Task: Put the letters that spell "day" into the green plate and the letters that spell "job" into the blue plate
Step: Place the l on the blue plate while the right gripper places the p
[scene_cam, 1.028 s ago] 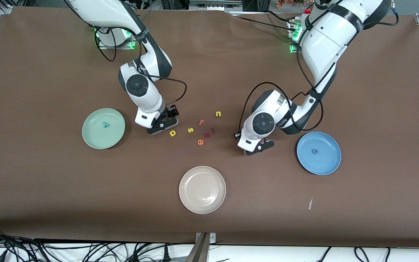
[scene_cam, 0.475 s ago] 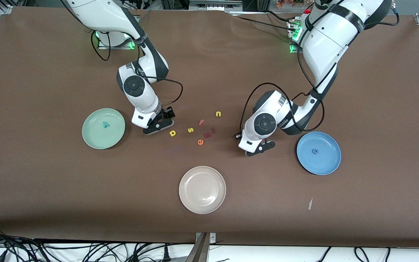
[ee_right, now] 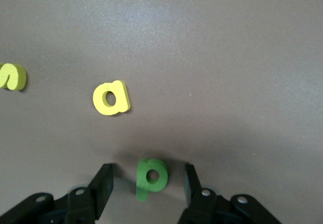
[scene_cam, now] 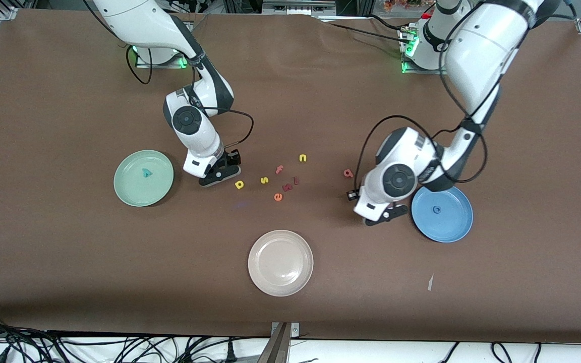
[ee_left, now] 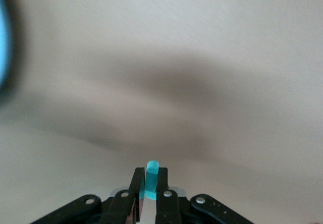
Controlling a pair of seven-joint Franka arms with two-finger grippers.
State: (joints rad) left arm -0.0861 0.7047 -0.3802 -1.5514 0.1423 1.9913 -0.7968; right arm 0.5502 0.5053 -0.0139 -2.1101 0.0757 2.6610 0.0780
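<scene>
Left gripper (ee_left: 150,193) pinches teal letter (ee_left: 152,176), lower right by blue plate (scene_cam: 452,224). Right gripper (ee_right: 146,181) spread around green d (ee_right: 151,176), centre-left.

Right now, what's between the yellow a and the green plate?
The right tool, seen in the front view beside the yellow a; its wrist view shows the green d between its open fingers.

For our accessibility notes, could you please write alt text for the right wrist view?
The right claw stands open around a dark green d lying on the brown table. A yellow a lies close by, and a yellow letter shows at the picture's edge.
</scene>
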